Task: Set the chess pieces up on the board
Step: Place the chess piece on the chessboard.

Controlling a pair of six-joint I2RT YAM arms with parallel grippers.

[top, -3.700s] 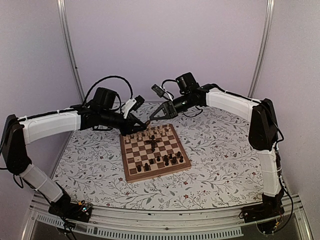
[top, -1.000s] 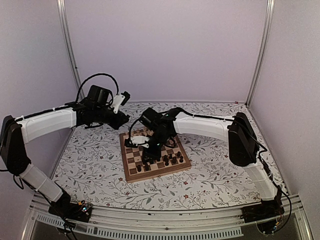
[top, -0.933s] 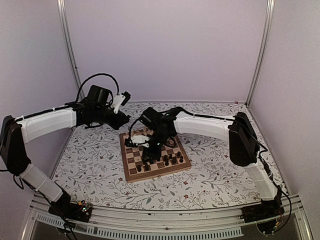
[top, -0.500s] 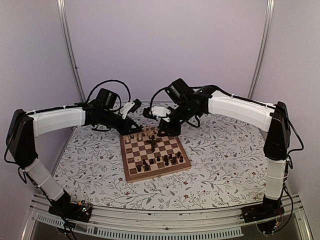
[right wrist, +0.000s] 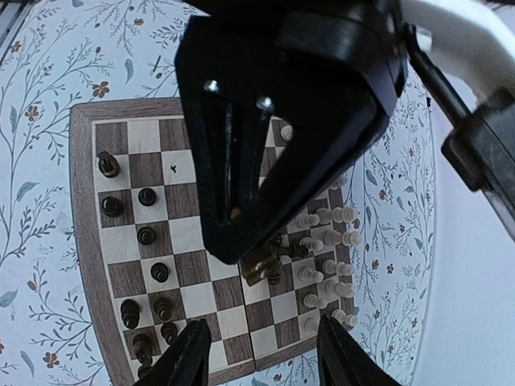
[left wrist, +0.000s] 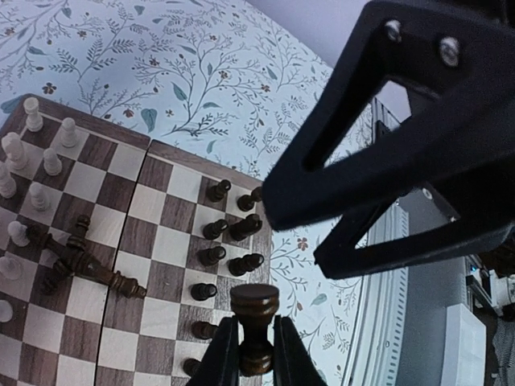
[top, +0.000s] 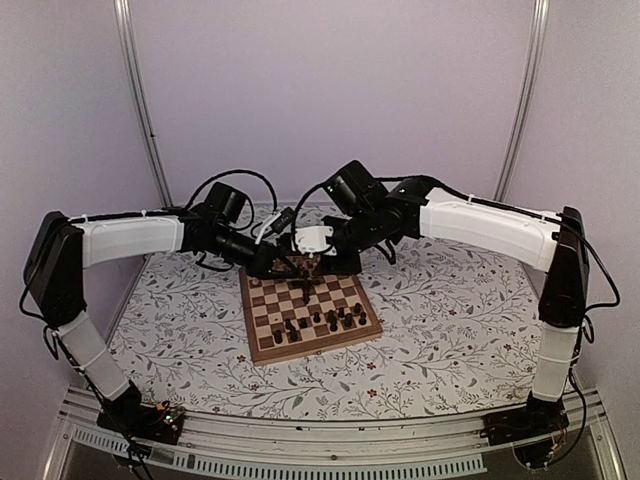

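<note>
The board (top: pixel 262 352) lies mid-table on the floral cover. Pale pieces (left wrist: pixel 32 161) stand along its far rows and dark pieces (left wrist: pixel 217 257) along its near rows. A few dark pieces (left wrist: pixel 88 269) lie toppled near the centre. My left gripper (left wrist: pixel 256 354) is shut on a dark piece (left wrist: pixel 255 310), held upright high above the board's edge. My right gripper (right wrist: pixel 265 354) is open and empty, hovering over the board with its fingers (left wrist: pixel 378 153) just beyond the left gripper. In the top view the left gripper (top: pixel 283 265) and right gripper (top: pixel 332 262) meet over the far edge.
The board (right wrist: pixel 78 161) sits on a floral table cover (top: pixel 450 320). Purple walls close the back and sides. A metal rail (top: pixel 300 455) runs along the near edge by the arm bases.
The right gripper rose from the board's middle and drew back to the far edge. The left arm swung in from the far left to meet it there.
</note>
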